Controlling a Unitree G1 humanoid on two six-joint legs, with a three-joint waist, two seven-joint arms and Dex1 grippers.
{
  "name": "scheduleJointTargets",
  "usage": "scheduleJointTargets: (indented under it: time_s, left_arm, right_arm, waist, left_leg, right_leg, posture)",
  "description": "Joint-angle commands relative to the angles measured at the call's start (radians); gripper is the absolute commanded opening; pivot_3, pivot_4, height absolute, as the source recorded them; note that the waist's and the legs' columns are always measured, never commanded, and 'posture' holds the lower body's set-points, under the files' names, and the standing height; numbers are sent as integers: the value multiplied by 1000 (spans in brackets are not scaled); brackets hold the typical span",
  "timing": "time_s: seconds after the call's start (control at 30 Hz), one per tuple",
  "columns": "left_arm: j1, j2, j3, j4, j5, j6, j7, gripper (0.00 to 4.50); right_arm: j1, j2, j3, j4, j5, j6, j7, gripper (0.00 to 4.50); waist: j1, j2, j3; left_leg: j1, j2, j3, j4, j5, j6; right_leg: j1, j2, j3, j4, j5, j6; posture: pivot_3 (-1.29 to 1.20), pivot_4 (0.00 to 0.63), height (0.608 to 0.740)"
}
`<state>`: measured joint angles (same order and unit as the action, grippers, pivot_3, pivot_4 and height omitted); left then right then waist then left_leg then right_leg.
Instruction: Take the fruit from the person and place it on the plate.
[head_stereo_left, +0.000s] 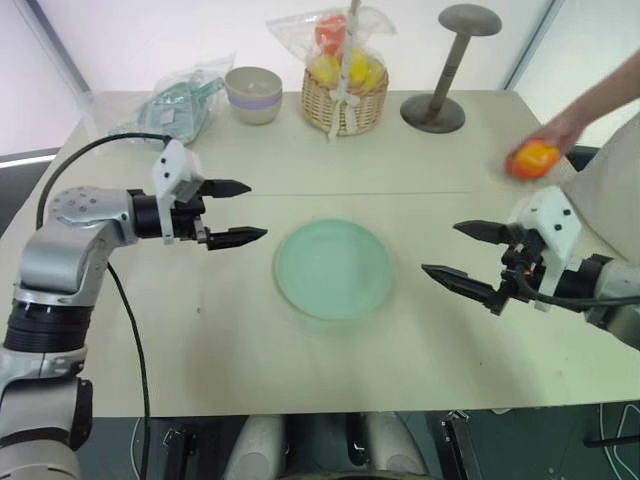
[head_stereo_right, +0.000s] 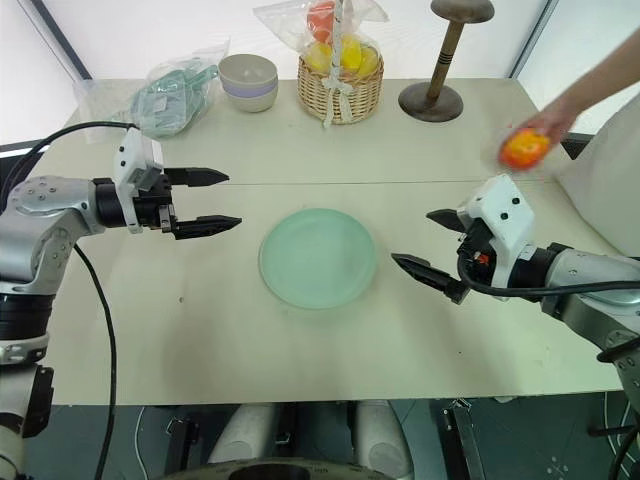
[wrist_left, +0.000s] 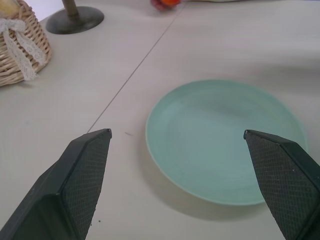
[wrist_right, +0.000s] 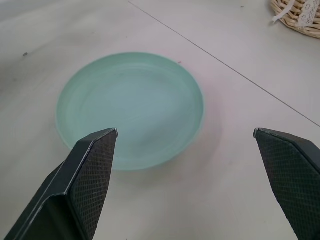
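Both the left end effector (head_stereo_left: 232, 212) and right end effector (head_stereo_left: 462, 252) hover released beside the mint-green plate (head_stereo_left: 333, 268) while the person's hand (head_stereo_left: 558, 132) holds the orange fruit (head_stereo_left: 531, 159) at the table's (head_stereo_left: 250, 340) far right.

Plate (head_stereo_left: 333, 268) in front of basket (head_stereo_left: 344, 98)

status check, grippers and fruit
Left gripper open, right gripper open, both empty. Fruit in person's hand, far right. Plate bare, nothing in the way.
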<state>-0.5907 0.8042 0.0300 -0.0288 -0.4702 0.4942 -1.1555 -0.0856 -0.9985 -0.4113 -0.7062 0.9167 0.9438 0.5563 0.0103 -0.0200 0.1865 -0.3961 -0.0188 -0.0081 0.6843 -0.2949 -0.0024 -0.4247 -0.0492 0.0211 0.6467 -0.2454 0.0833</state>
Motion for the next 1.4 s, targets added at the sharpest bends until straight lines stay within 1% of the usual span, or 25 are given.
scheduleJointTargets:
  time_s: [0.03, 1.4]
  left_arm:
    - [-9, 6, 34, -37, -13, -7, 9, 4438]
    - [-32, -46, 8, -30, -6, -8, 22, 4438]
  right_arm:
    - [-4, 13, -39, -24, 5, -20, -11, 4500]
    - [15, -10, -87, -33, 16, 0, -4, 4500]
  waist:
    - [0, 0, 0]
    - [0, 0, 0]
  left_leg:
    - [0, 0, 0, 0, 0, 0]
    - [0, 0, 0, 0, 0, 0]
  right_leg:
    - [0, 0, 0, 0, 0, 0]
    - [0, 0, 0, 0, 0, 0]
  posture:
    - [0, 150, 740]
    - [0, 150, 740]
